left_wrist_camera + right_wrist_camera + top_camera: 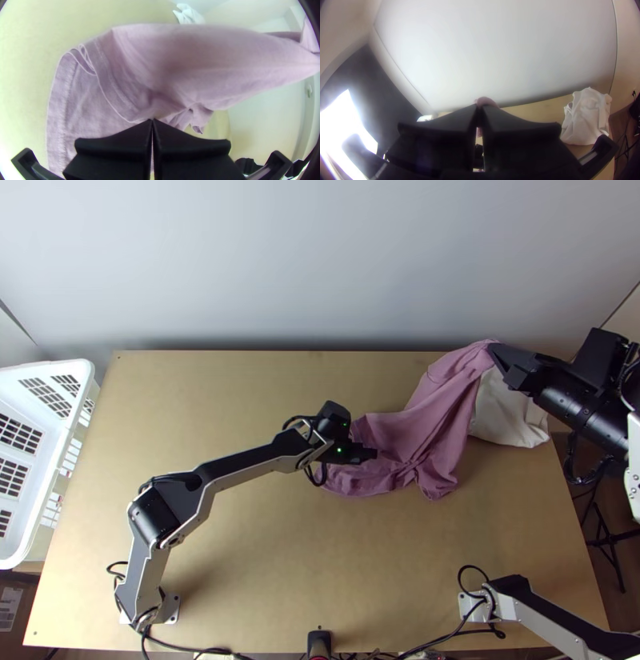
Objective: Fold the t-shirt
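Pink t-shirt lies bunched from the tabletop's centre toward two o'clock, one end raised. Right gripper, two o'clock: jaws closed on that end. Left gripper, near centre: jaws fully closed; grip on cloth cannot be told. White label, eight o'clock: too small to read.

Bright, diffuse light casts soft shadows, while white glare burns in the right wrist view's bent edges.

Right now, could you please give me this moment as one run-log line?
Left gripper: shut, at pink shirt; Right gripper: shut, holding shirt's raised end; Shirt: partly on table, rumpled; White cloth: on table
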Controlling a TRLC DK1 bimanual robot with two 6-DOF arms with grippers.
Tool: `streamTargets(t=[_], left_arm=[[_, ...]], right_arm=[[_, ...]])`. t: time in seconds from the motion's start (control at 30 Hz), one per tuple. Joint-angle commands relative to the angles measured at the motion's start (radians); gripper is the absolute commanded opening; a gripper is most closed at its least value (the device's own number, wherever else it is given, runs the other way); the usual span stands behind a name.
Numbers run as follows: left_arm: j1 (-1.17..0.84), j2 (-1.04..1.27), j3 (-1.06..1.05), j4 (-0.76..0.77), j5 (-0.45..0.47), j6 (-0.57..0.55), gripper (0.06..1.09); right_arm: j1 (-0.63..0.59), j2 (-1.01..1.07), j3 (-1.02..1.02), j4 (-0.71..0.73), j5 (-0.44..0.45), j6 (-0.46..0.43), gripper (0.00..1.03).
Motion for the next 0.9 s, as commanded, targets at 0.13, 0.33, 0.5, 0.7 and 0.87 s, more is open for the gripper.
streamTargets(t=[0.13, 0.33, 0.5, 0.7, 0.87], left_arm=[[-0.017, 0.014, -0.002, -0.015, 0.020, 0.001, 0.09], [-0.114, 0.063, 0.004, -0.018, 0.025, -0.004, 0.09], [-0.169, 0.134, 0.050, -0.046, 0.030, -0.004, 0.10], [-0.151, 0.174, 0.099, -0.069, 0.023, -0.019, 0.21], [-0.095, 0.165, 0.102, -0.079, 0.017, -0.027, 0.52]], right_arm=[[0.000, 0.001, -0.007, 0.011, 0.000, 0.000, 0.03], [-0.003, -0.010, -0.009, 0.011, 0.000, -0.003, 0.03], [-0.008, -0.027, -0.027, 0.011, 0.002, -0.012, 0.03], [-0.008, -0.062, -0.073, 0.016, 0.002, -0.032, 0.03], [-0.006, -0.062, -0.073, 0.042, 0.000, -0.031, 0.03]])
